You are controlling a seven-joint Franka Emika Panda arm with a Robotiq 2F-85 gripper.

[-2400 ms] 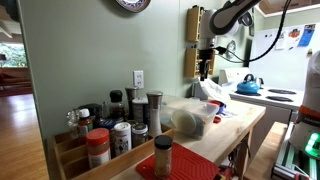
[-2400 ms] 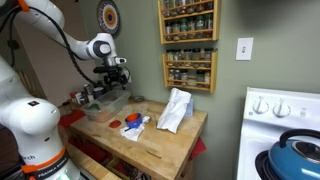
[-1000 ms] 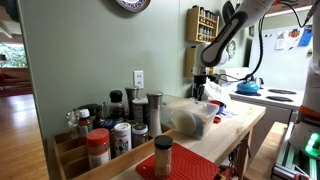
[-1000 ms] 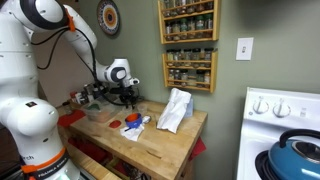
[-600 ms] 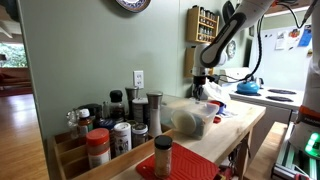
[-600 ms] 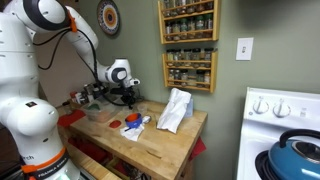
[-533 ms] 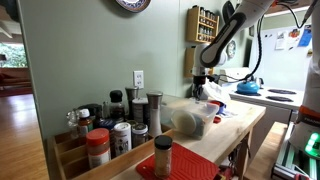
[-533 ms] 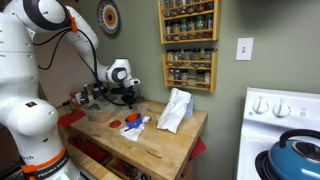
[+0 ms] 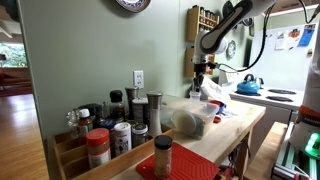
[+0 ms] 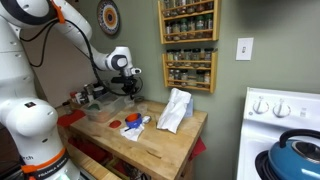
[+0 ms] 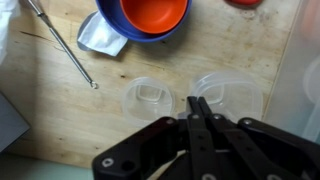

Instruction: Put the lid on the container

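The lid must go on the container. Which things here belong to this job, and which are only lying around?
Job: gripper, container, clear lid.
Lying about: blue bowl, metal rod, spice jars, white cloth, kettle.

- Bowl, blue outside, orange inside [image 11: 142, 14]: far part cut by the top edge of my wrist view.
- Red item [image 11: 245, 3]: only a sliver at the top edge, kind not legible.
- Metal rod [image 11: 60, 42]: far end runs out at the top corner.
- Clear round lid [image 11: 232, 92]: near rim hidden behind my fingers [image 11: 192, 125].
- Pale shape [image 11: 312, 90]: blurred and cut off.
- My gripper [image 9: 203, 78] in an exterior view: small but visible.
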